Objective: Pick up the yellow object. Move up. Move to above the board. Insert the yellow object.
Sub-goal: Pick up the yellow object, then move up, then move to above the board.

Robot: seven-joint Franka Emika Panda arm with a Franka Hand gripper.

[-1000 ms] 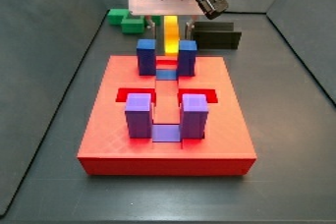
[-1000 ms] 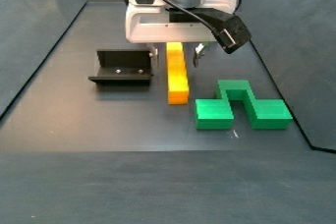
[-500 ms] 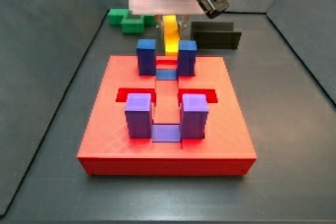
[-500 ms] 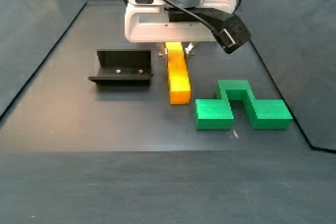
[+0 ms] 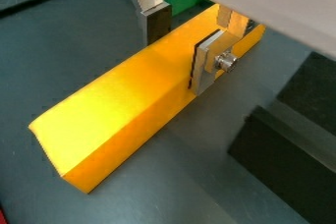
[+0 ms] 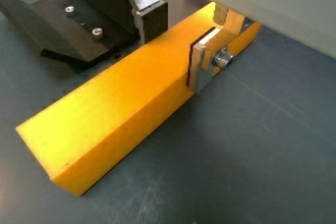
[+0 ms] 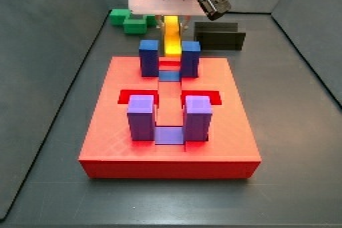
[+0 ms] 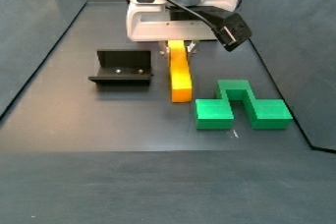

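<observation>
gripper (image 6: 179, 39) fingers straddling yellow object (image 6: 125, 109), board (image 7: 171, 122) only in a side view

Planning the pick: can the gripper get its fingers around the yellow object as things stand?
Probably yes. The gripper already straddles the middle of the yellow object, a finger on each long side. The fixture and green blocks stand apart from it.
</observation>
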